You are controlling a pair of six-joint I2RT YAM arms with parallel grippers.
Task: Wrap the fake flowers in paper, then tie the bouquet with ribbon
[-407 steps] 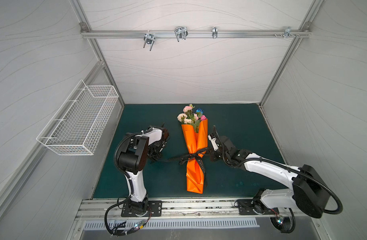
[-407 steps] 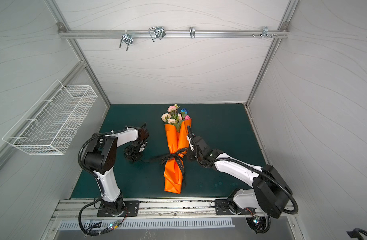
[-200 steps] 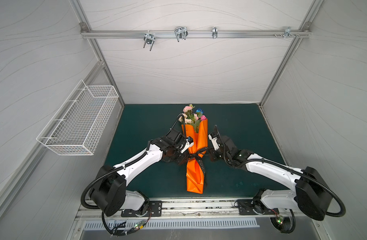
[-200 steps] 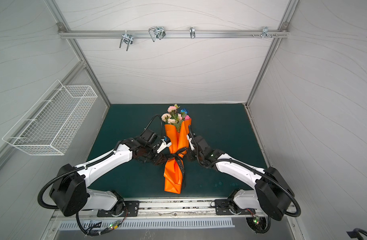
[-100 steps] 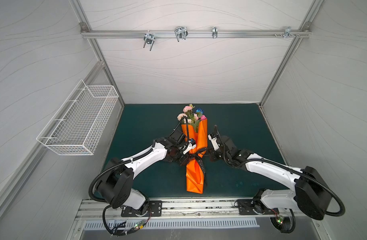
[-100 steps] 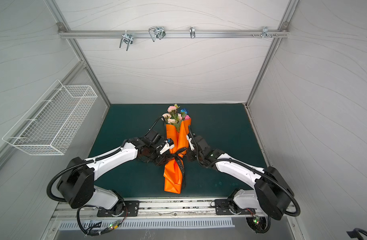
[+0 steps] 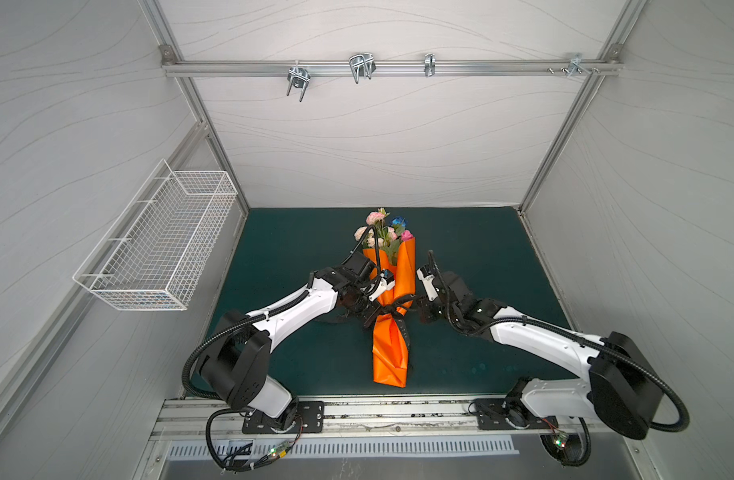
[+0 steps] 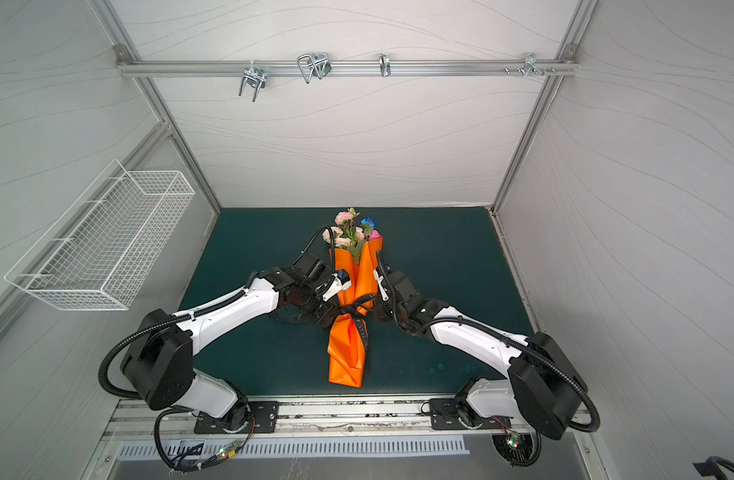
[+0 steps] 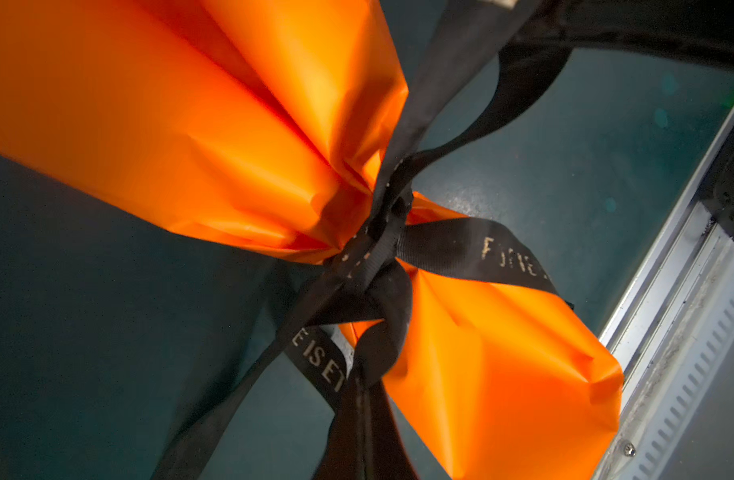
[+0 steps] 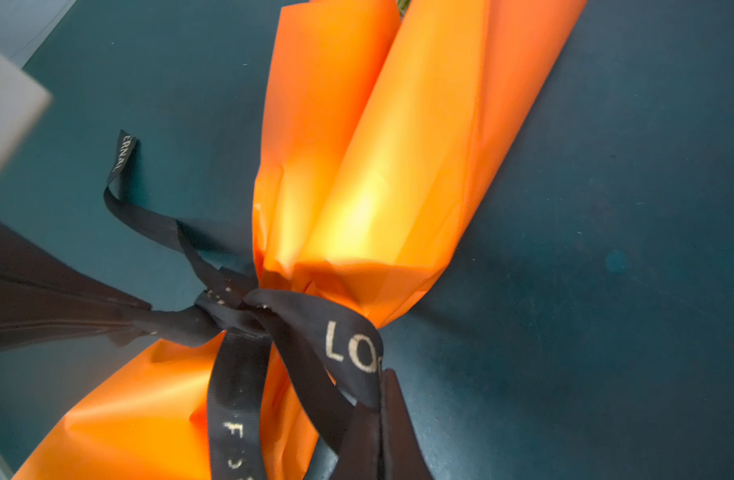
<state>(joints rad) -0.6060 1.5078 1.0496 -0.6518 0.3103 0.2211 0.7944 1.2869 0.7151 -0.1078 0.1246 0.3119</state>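
Both top views are looking steeply down from high up, on the stem-end side of the bouquet of fake flowers [image 7: 392,235], and are taking in the whole worktop [image 7: 481,257] around it. The wrist cameras are sitting very close to the bouquet's orange wrapping paper [image 9: 190,145], one facing it from its left, one from its right, both sharing the black ribbon [image 9: 398,249] knotted round it.

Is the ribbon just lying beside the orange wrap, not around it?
No: in the left wrist view the black ribbon is knotted around the pinched waist of the orange paper.
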